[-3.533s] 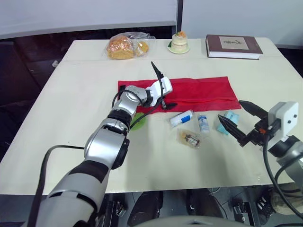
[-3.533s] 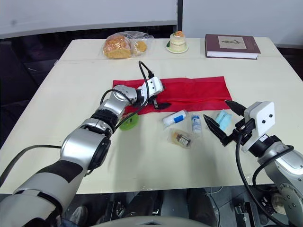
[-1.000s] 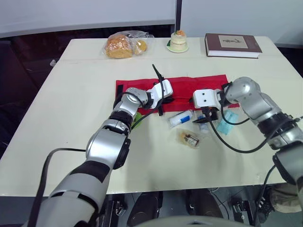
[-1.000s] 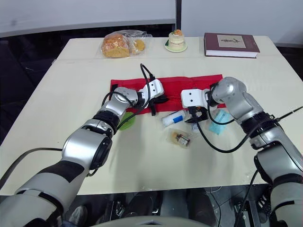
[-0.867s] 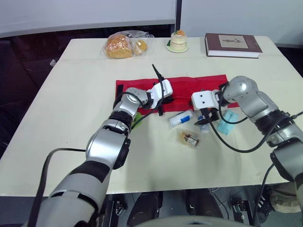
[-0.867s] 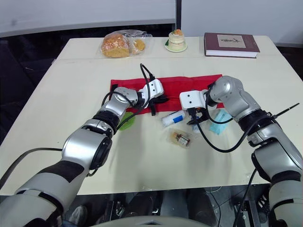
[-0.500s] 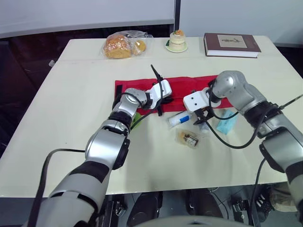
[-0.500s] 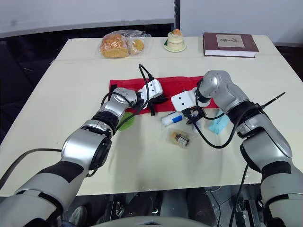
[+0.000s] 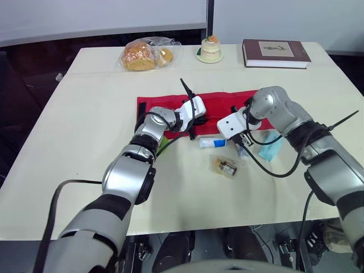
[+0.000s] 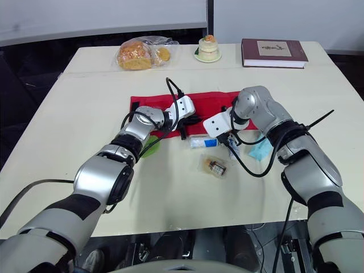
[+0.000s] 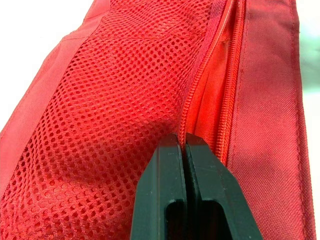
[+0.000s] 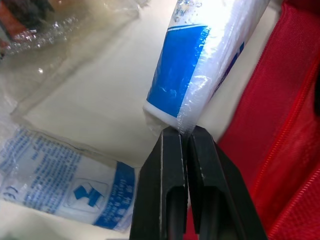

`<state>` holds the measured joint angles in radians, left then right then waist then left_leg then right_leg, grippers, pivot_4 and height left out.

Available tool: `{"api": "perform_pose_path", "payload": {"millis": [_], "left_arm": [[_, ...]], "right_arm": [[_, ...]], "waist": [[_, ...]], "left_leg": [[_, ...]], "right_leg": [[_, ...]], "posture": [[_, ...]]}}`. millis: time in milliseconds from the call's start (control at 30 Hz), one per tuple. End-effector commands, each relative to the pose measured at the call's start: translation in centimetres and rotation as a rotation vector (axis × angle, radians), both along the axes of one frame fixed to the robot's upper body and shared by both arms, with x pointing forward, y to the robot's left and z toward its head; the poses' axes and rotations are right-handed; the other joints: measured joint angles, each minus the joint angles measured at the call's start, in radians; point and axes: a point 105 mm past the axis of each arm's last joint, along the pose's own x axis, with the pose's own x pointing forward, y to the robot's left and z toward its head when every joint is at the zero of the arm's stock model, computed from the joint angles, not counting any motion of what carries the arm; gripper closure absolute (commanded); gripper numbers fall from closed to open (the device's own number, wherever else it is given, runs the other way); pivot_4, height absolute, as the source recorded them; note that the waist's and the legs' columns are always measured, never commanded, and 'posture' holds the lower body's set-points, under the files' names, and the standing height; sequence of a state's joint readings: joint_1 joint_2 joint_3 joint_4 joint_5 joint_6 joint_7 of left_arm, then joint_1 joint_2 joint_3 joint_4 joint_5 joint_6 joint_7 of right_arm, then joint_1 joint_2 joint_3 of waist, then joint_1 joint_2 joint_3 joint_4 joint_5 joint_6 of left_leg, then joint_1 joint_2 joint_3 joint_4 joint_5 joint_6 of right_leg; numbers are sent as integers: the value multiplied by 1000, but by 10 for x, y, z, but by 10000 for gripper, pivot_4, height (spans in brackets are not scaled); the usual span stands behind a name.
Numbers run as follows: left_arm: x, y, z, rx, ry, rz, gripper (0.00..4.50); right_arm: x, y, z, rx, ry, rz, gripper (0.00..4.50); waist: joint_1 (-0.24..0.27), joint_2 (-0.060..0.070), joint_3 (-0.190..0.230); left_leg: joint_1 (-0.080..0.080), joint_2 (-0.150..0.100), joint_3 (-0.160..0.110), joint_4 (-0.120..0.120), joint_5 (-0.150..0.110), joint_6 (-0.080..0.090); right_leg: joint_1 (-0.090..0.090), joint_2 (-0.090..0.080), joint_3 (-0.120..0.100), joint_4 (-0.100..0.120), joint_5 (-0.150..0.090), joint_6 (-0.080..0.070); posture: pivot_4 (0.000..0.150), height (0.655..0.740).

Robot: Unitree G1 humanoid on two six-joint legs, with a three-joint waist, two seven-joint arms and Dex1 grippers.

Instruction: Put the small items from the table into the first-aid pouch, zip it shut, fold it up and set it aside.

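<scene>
Left gripper (image 10: 186, 126) sits on the front edge of the red pouch (image 10: 219, 100), mid-table (image 10: 85, 125). Right gripper (image 10: 227, 141) is down at the right end of the white-and-blue tube (image 10: 202, 143), just in front of the pouch. Clear packet (image 10: 213, 165) with a brown item lies nearer the robot, teal packet (image 10: 261, 149) off to the right. Green item (image 10: 152, 149) is partly hidden by the left forearm. Far edge: bagged bread (image 10: 139, 55), small cake (image 10: 209, 48), book (image 10: 274, 52).

The red first-aid pouch (image 9: 219, 102) lies flat and unfolded across the middle of the table, mesh side up. Just in front of it, outside it, lie a white-and-blue tube (image 9: 211, 142), a small white sachet (image 12: 60, 192), a clear bag holding a brown vial (image 9: 226, 165) and a teal packet (image 9: 269, 149), all close together.
</scene>
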<state>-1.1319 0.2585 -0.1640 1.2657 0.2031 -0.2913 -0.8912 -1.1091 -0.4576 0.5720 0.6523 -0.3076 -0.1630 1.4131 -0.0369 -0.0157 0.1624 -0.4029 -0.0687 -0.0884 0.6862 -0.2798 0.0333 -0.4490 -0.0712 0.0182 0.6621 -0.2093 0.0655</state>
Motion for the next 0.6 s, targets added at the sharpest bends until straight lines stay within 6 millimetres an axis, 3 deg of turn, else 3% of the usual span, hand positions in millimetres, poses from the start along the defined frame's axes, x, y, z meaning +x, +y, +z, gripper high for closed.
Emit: {"api": "perform_pose_path", "payload": {"millis": [33,233,367,600], "left_arm": [[1,-4,12,-36,-38,-11,45000],[1,-3,11,-41,-36,-11,45000],[0,-2,8,-39,-29,-15,45000],[-1,-5,9,-50,-31,-24,45000]], "right_arm": [[-4,13,24,147,22,-41,44757],[-27,-6,33,308,226,-221,44757],[-33,-27,30,331,264,-343,44757],[-52,-29,39,458,466,-566,44757]], "waist": [[-2,0,0],[3,0,0],[3,0,0],[1,1,-1]], "left_leg": [[0,0,0,0,0,0],[-3,0,-2,2,0,0],[-4,-1,-3,2,0,0],[-12,-1,-2,5,0,0]], "right_leg": [[0,0,0,0,0,0],[0,-1,-2,0,0,0],[-2,-2,-3,0,0,0],[-11,-2,-2,3,0,0]], "posture": [[1500,7289],[1500,7289],[1500,7289],[1500,7289]]}}
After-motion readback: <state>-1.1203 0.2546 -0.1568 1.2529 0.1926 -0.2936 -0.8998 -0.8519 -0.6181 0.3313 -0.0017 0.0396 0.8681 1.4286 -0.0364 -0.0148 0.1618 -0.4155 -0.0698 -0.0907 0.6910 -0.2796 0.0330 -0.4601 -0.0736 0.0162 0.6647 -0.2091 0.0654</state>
